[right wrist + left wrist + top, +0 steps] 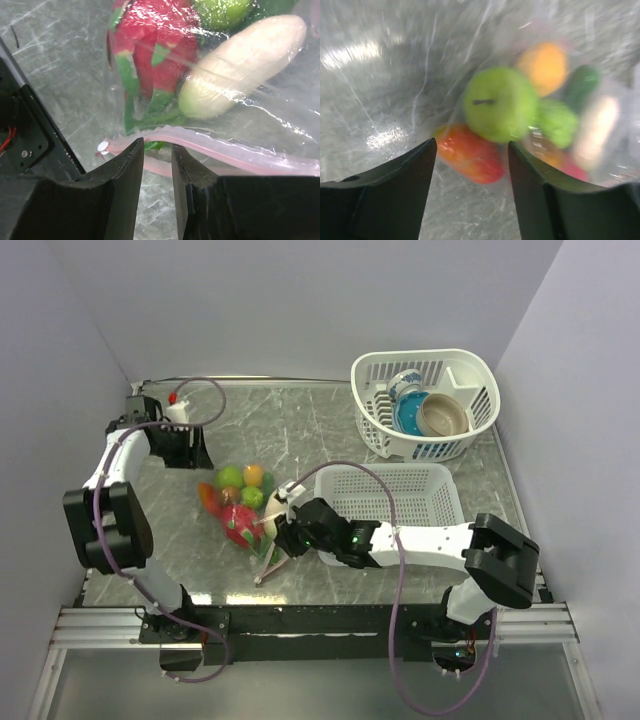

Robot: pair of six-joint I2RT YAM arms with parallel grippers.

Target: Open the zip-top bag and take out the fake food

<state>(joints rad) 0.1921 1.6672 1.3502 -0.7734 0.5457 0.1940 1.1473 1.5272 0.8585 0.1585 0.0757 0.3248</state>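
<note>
The clear zip-top bag lies mid-table with the fake food inside. In the left wrist view a green apple, an orange and a red-orange piece show through the plastic. My left gripper is open just short of that end of the bag, nothing between its fingers. In the right wrist view a red-and-green fruit and a cream oblong lie behind the pink zip strip. My right gripper stands at the strip's end, jaws narrowly apart, one lip of the strip crossing the gap.
An empty white slotted basket stands right of the bag, under my right arm. A second white basket at the back right holds a blue-patterned cup and a tan bowl. Walls close in on the left, back and right.
</note>
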